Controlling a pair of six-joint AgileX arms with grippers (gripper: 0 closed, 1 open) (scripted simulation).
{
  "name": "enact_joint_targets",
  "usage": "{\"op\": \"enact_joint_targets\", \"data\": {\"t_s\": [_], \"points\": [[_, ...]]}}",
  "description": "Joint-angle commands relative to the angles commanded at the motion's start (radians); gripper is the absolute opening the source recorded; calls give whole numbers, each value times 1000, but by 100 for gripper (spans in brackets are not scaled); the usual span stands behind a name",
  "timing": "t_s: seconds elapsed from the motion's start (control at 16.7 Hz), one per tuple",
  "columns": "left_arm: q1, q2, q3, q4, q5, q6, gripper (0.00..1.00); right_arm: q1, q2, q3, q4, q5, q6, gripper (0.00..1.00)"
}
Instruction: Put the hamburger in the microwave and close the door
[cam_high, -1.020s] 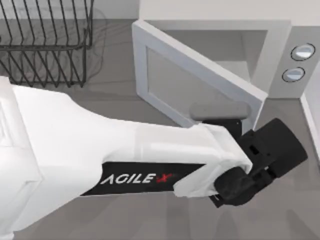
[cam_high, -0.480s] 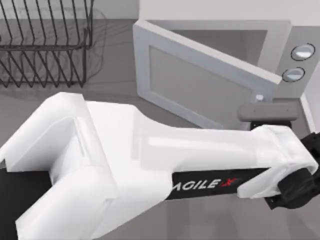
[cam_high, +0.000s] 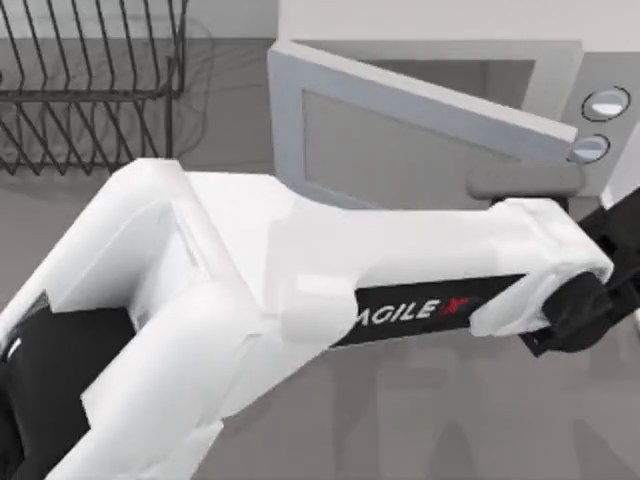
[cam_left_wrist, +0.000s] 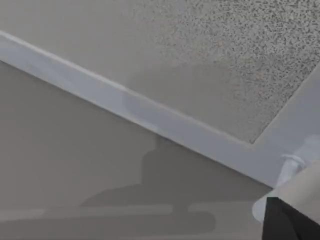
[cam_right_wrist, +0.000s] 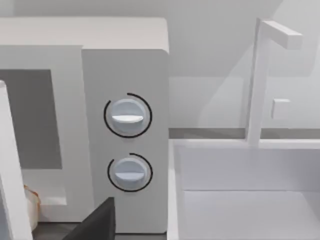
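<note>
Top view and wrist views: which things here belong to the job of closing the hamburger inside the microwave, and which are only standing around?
Belonging to the job:
- microwave
- door, partly swung shut
- handle
- hamburger, inside the cavity
- left gripper, by the handle

Just standing around:
- black wire rack, at the table's left
- white tray-like frame, right of the microwave

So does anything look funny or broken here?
Nothing looks broken or spilled. The door is partly open, with the left arm's tool by its handle. The hamburger peeks from inside the microwave. The wire rack stands upright.
</note>
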Motion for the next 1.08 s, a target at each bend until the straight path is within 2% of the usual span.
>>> {"op": "enact_joint_targets", "data": {"t_s": [0.24,0.66,0.84,1.08], "points": [[84,84,119,37,51,122,0,0,0,0,0,0,0,100],[109,118,164,26,57,135,0,0,0,0,0,0,0,100],[148,202,296,-10,73,165,0,0,0,0,0,0,0,100],[200,334,555,-68,112,235,0,0,0,0,0,0,0,100]]}}
